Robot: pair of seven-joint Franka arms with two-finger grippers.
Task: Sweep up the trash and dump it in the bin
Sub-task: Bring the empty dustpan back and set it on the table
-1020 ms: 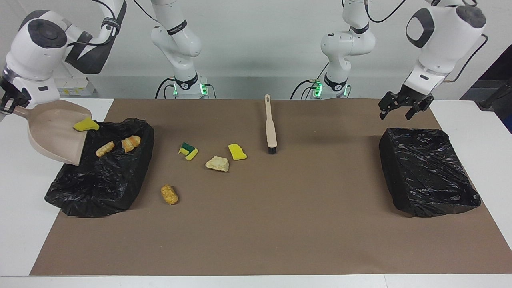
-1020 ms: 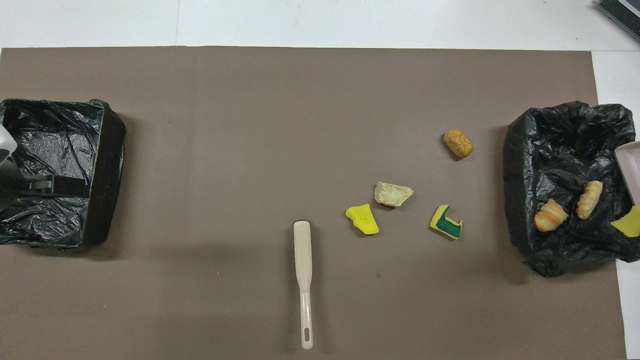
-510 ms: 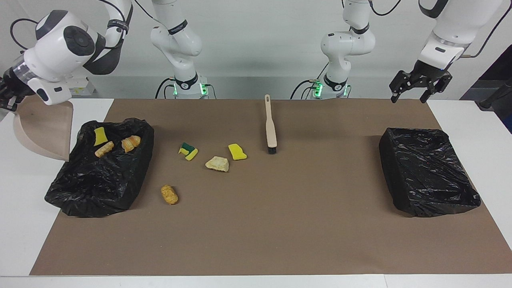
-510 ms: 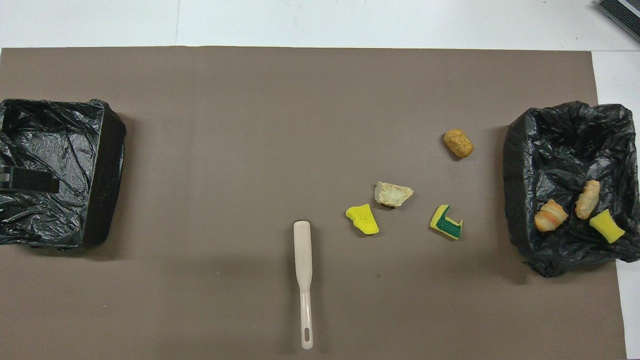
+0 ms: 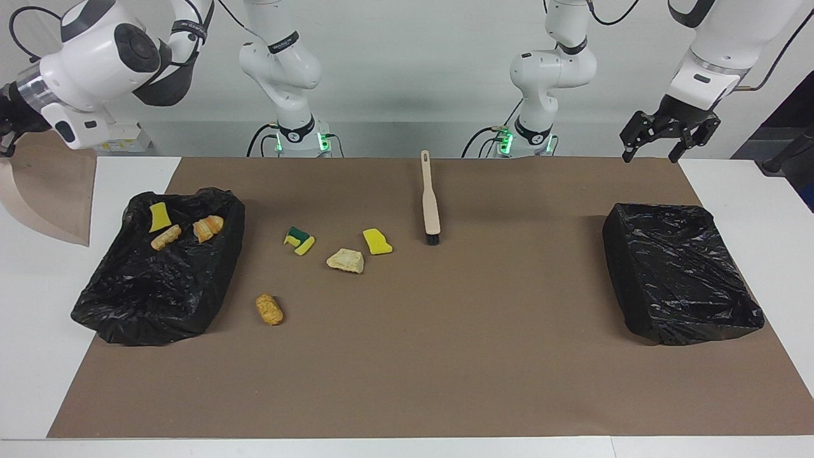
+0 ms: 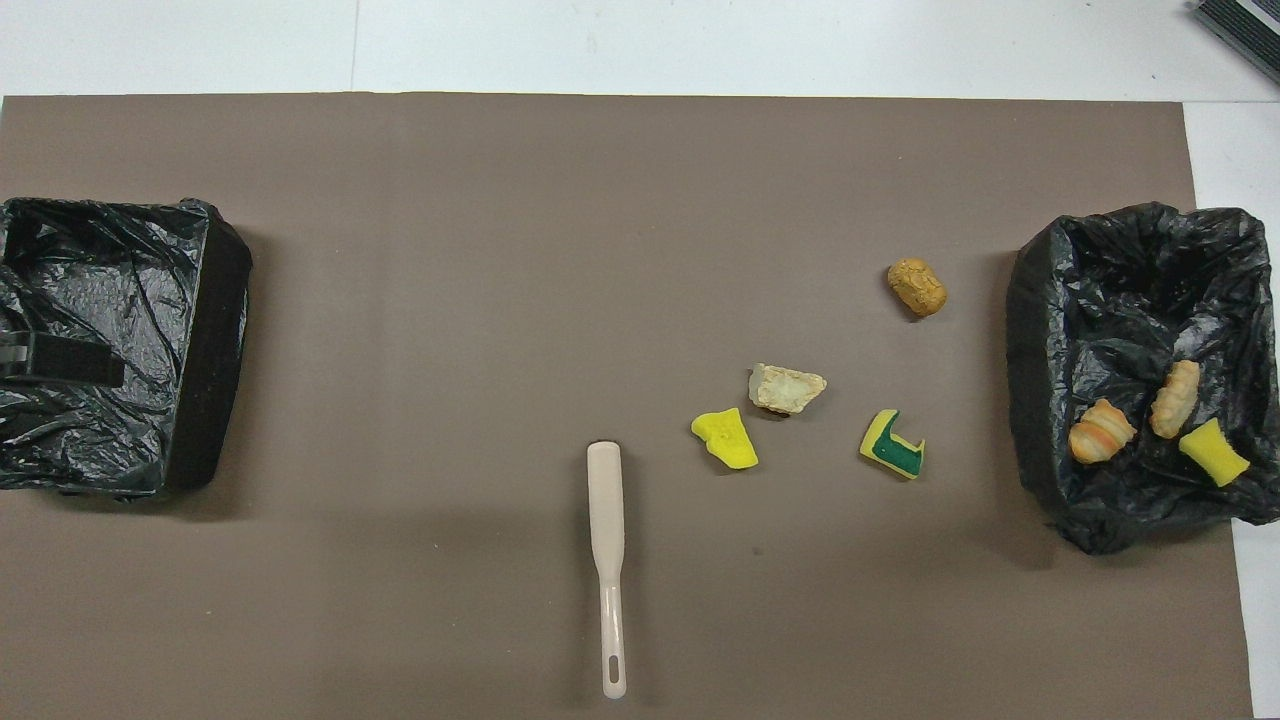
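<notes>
- The black bin (image 5: 159, 280) at the left of the facing view holds three pieces of trash (image 5: 166, 236). A second bin (image 5: 680, 273) stands at the right.
- The dustpan (image 5: 48, 197) hangs tipped at the far left edge, with the right claw (image 5: 7, 130) closed on it.
- The brush (image 5: 431, 200) lies free at upper centre. The left claw (image 5: 668, 130), open and holding nothing, waits at upper right.
- Four scraps (image 5: 346, 260) lie on the worktop (image 5: 445, 356) between the bin and the brush.
- I judge that one dump is finished. Next, the dustpan must come down beside these scraps, and the left claw must take the brush.
</notes>
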